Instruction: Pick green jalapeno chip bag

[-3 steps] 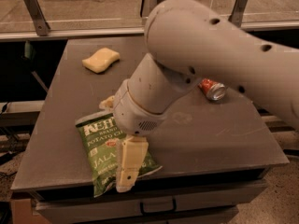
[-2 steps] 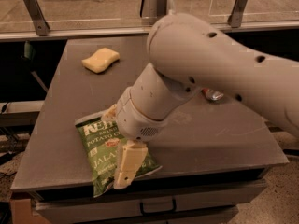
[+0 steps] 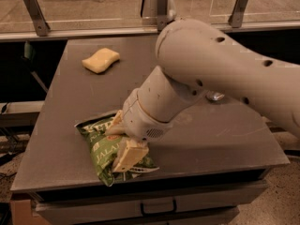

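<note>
The green jalapeno chip bag lies crumpled near the front left of the grey table. My gripper is down on the bag with the arm reaching in from the right. Its cream fingers are pressed in from both sides, and the foil is bunched up between them. The bag still rests on the table. The wrist hides the bag's right part.
A yellow sponge lies at the back left of the table. A soda can peeks out from under the arm at the right. The table's front edge is just below the bag, with a drawer beneath. A rail runs behind the table.
The wrist has come lower over the bag and the fingers have drawn together. The bag, flat before, is now scrunched between them.
</note>
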Tool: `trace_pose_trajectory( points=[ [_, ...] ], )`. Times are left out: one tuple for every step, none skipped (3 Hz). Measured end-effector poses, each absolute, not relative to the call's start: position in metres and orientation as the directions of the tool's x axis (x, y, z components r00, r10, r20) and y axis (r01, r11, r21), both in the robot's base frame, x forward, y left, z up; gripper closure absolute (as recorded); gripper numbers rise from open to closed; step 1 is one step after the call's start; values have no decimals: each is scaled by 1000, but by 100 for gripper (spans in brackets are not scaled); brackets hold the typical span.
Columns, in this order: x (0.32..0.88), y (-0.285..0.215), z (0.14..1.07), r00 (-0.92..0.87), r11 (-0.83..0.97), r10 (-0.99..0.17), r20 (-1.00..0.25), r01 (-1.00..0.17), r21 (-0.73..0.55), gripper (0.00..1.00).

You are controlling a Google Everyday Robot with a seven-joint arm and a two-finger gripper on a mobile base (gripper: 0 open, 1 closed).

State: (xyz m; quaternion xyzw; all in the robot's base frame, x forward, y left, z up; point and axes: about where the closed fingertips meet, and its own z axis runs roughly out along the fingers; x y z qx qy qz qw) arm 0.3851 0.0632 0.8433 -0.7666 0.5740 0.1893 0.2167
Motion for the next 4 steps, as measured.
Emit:
trace_pose_trajectory(
  points=[
    [396, 55, 876, 264, -217, -774, -576, -964, -151, 86],
    [415, 48, 938, 275, -191, -686, -673, -961, -198, 100],
    [438, 45, 999, 288, -173, -540, -791, -958, -230, 100],
    [440, 48, 1027, 314, -162, -502, -806, -949, -269, 100]
  ],
)
